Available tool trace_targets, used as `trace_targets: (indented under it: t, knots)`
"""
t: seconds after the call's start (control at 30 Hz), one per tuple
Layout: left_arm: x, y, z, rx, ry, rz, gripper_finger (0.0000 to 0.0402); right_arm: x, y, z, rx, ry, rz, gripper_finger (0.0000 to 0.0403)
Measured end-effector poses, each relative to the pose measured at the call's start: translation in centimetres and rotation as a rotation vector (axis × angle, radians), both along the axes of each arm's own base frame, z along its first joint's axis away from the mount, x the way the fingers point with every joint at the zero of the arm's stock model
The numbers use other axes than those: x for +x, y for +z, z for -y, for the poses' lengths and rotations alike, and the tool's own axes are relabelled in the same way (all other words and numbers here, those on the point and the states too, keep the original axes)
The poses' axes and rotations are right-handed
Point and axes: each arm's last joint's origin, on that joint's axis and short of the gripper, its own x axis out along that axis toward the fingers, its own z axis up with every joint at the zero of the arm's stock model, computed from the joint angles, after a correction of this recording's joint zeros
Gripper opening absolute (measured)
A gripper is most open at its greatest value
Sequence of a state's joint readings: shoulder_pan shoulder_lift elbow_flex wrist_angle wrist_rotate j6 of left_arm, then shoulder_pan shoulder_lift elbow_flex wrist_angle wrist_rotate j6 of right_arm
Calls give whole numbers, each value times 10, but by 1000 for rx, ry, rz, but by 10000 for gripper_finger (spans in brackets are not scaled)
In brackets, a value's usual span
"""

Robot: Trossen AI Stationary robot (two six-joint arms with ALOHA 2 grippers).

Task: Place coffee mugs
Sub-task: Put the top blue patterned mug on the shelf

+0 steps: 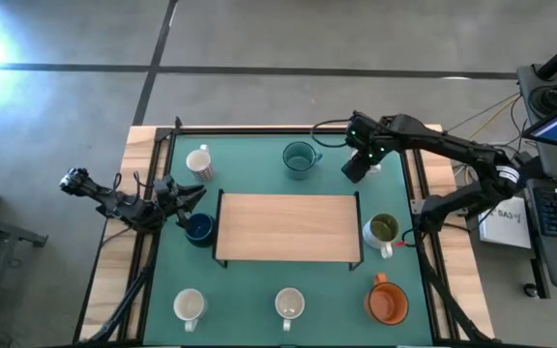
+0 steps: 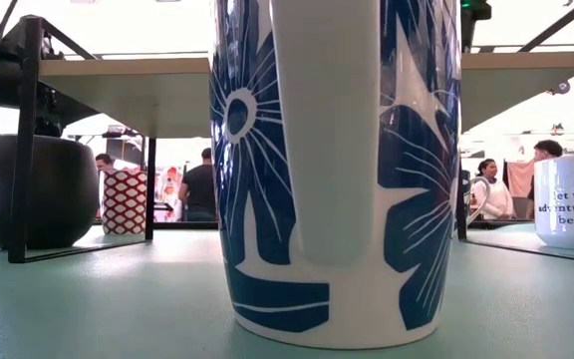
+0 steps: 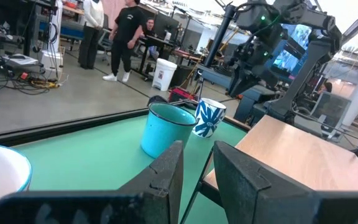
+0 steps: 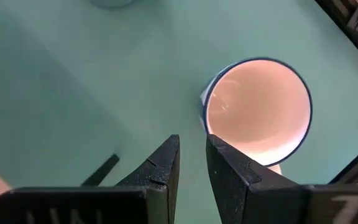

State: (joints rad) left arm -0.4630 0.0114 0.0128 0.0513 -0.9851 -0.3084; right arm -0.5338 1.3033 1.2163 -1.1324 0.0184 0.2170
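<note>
Several mugs stand upright on the green mat around a wooden riser. Along the far side are a white mug, a teal one and a blue-flowered one. A navy mug stands left of the riser, and an olive-lined white one stands right. At the near side are an orange mug and two white mugs. My right gripper hangs above the mat beside the flowered mug, narrowly open and empty. My left gripper is held high by the navy mug, narrowly open and empty.
The riser's dark metal legs stand on the mat. A black frame lines the mat's left, far and right sides. In the low view the near flowered mug fills the middle. People stand in the room beyond the table.
</note>
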Motion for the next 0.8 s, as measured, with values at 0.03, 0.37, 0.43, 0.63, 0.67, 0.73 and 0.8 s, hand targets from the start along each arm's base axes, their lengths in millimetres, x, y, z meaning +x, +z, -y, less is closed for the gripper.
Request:
trace_targets:
  t: [0.03, 0.37, 0.43, 0.63, 0.67, 0.73, 0.8]
  knots:
    - [0, 0, 0, 0, 0, 0, 72, 1, -1, 1, 3, 0, -5, 67]
    - [0, 0, 0, 0, 0, 0, 72, 9, -19, 12, 41, -20, -69, 95]
    - [0, 0, 0, 0, -1, 0, 72, 10, -23, 14, 49, -26, -82, 105]
    - [0, 0, 0, 0, 0, 0, 72, 15, -33, 22, 65, -34, -112, 128]
    - [0, 0, 0, 0, 0, 0, 72, 16, -35, 24, 67, -36, -114, 130]
    - [0, 0, 0, 0, -1, 0, 72, 18, -40, 27, 71, -43, -124, 132]
    - [0, 0, 0, 0, 0, 0, 72, 19, -46, 31, 80, -53, -140, 131]
